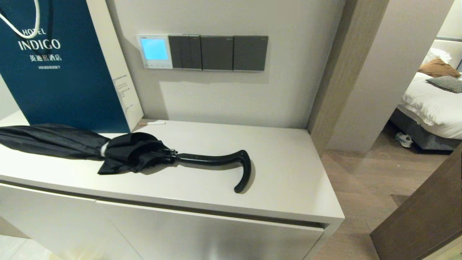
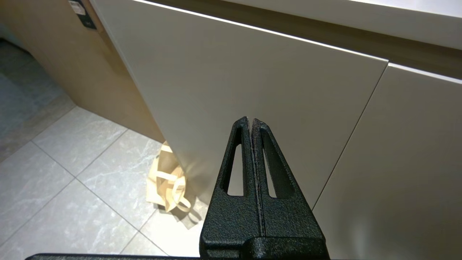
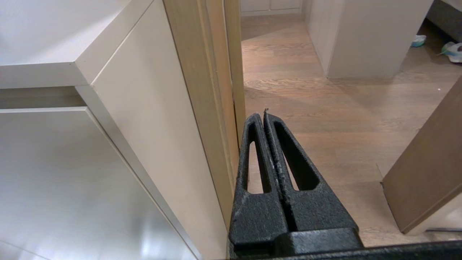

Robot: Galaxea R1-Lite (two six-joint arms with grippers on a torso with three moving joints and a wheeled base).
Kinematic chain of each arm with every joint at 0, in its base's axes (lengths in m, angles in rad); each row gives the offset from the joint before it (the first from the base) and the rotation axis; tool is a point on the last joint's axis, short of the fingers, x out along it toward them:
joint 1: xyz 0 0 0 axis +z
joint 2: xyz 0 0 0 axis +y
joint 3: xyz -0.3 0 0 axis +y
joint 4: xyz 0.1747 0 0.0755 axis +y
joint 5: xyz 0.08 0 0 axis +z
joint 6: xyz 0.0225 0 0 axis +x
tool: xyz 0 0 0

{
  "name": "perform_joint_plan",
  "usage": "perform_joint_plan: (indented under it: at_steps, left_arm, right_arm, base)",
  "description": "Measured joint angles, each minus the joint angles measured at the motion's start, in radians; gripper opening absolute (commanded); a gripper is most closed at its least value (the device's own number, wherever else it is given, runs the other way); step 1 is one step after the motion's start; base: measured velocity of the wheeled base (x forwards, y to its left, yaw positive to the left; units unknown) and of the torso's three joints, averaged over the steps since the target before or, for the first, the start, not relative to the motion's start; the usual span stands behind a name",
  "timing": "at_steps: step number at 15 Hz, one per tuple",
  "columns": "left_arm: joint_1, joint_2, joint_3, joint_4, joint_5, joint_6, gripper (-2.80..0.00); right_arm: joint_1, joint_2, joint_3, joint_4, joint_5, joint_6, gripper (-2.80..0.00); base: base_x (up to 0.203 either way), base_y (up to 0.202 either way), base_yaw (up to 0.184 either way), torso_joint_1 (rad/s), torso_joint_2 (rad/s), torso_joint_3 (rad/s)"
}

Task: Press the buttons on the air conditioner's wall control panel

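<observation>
The air conditioner's wall control panel (image 1: 154,51) is a small white thermostat on the wall above the cabinet, its screen lit light blue. A row of tiny pale buttons (image 1: 157,65) runs along its lower edge. Neither gripper shows in the head view. My left gripper (image 2: 251,120) is shut and empty, low in front of the cabinet doors. My right gripper (image 3: 262,115) is shut and empty, low beside the cabinet's right end, over the wooden floor.
Three dark grey switch plates (image 1: 218,52) sit right of the thermostat. A black folded umbrella (image 1: 126,151) lies across the white cabinet top (image 1: 288,169). A blue hotel paper bag (image 1: 61,68) stands at the back left. A beige tote bag (image 2: 168,180) lies on the tiled floor.
</observation>
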Motion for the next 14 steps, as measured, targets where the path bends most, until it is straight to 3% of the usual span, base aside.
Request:
perform_joint_plan:
  at_steps: [3,8,14]
  left_arm:
    - [-0.005,-0.019,0.000,0.027,-0.042,0.017,-2.80]
    - [-0.038,-0.219,-0.005,0.091,-0.260,0.073,-2.80]
    - [-0.042,-0.269,-0.003,0.090,-0.266,0.073,-2.80]
  right_arm:
    - [0.000,0.000,-0.001,-0.001,0.004,-0.007,-2.80]
    - [0.000,0.000,-0.002,-0.001,0.004,-0.007,-2.80]
    - [0.000,0.000,-0.002,-0.001,0.004,-0.008,-2.80]
  base:
    - [0.000,0.000,0.000,0.000,0.00,0.000]
    - [0.000,0.000,0.000,0.000,0.00,0.000]
    - [0.000,0.000,0.000,0.000,0.00,0.000]
